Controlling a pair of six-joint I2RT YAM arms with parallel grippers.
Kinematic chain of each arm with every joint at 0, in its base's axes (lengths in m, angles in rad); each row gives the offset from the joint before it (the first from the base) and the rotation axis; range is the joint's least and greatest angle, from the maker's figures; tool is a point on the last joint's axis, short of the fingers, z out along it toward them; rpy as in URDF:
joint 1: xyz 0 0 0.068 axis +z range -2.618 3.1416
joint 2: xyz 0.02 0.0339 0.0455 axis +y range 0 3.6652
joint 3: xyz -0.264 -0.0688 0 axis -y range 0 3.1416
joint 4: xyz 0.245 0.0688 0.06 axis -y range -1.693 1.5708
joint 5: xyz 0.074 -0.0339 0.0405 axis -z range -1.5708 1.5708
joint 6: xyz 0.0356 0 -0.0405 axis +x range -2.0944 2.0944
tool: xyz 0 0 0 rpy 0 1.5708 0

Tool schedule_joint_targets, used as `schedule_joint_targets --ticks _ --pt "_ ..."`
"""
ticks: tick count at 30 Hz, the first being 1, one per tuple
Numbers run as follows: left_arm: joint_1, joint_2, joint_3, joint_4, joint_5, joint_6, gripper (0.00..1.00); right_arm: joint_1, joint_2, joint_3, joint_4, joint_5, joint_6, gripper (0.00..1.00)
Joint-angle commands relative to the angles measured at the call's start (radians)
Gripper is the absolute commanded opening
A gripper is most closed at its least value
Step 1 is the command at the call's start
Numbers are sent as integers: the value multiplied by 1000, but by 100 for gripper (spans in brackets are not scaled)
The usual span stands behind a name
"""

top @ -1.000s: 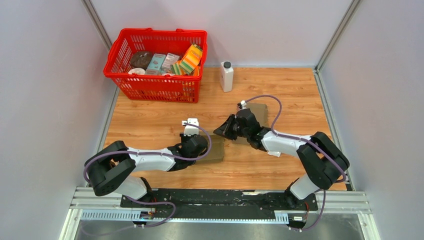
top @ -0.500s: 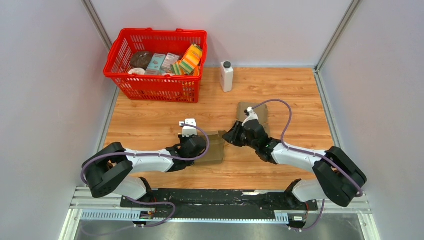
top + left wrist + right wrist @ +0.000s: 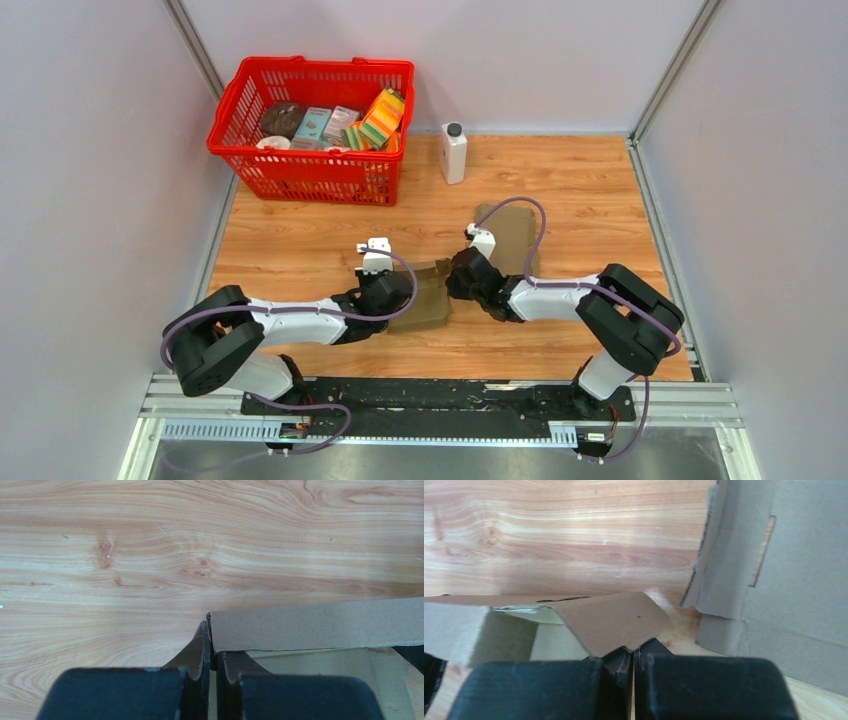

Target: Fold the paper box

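The paper box (image 3: 430,292) is brown cardboard, half formed, lying on the wooden table between my two grippers. My left gripper (image 3: 405,292) is shut on the box's left wall; in the left wrist view the fingertips (image 3: 210,640) pinch the corner of the cardboard wall (image 3: 320,625). My right gripper (image 3: 456,282) is at the box's right end. Its jaws (image 3: 634,652) are shut, with the tips under the edge of a bent end flap (image 3: 609,617). I cannot tell whether the flap is pinched or only touched.
A flat cardboard sheet (image 3: 510,235) lies just behind the right gripper, also in the right wrist view (image 3: 794,570). A red basket (image 3: 320,180) of groceries stands at the back left. A white bottle (image 3: 454,152) stands at the back centre.
My right gripper came down and a little towards the front, to the box's right end, opening and then shutting on the way. The flat sheet behind it is now uncovered. The left gripper kept its hold.
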Motion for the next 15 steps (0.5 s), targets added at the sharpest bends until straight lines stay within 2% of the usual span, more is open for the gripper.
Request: schedule_joint_targets --ticks 1,7,11,15 --pt "-3 -4 -8 -52 19 -11 0 13 -18 16 -53 137 11 0" --pt "-3 -3 -1 -54 14 -4 0 15 17 40 -61 130 5 0" --pt "-3 3 2 -51 16 -5 0 21 24 31 11 92 -21 0" --pt "-3 8 5 -49 19 -8 0 22 28 31 10 78 -23 0"
